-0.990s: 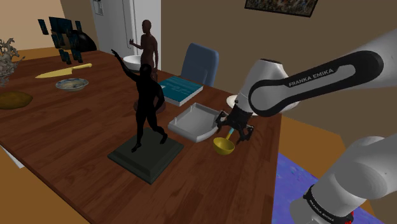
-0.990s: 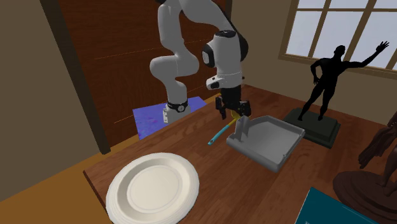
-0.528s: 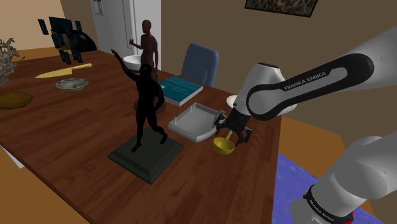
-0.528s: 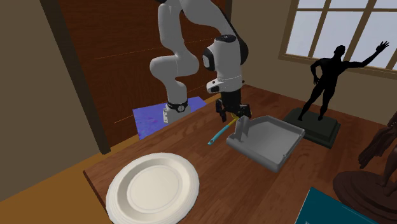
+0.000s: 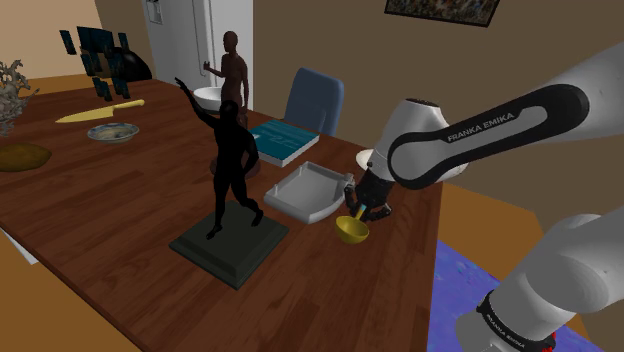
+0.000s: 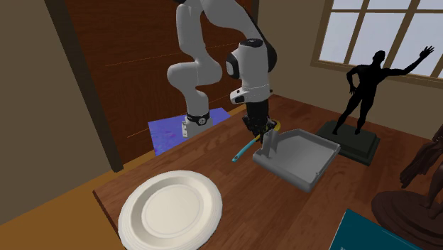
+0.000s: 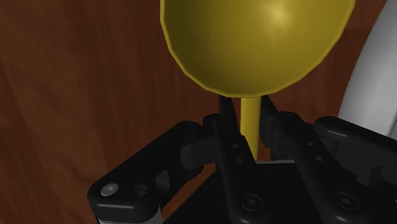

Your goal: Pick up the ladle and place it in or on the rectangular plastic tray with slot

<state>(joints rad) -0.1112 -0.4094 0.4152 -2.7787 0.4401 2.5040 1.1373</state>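
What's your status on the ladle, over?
Black two-finger gripper shut on handle of yellow ladle. Ladle beside grey rectangular tray, not in it. Tray's rim to clear.

ladle (image 5: pixel 351 230): yel bowl, teal hdl, stem clasped in tool (image 7: pixel 248 109) | tray (image 5: pixel 300 190): grey rect, beside bowl

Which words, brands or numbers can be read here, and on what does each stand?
"FRANKA EMIKA": on the arm's dark link, shoulder view.
White lettering on the dark ring near the arm's base: too small to read.
Teal book, framed wall picture: no legible text.
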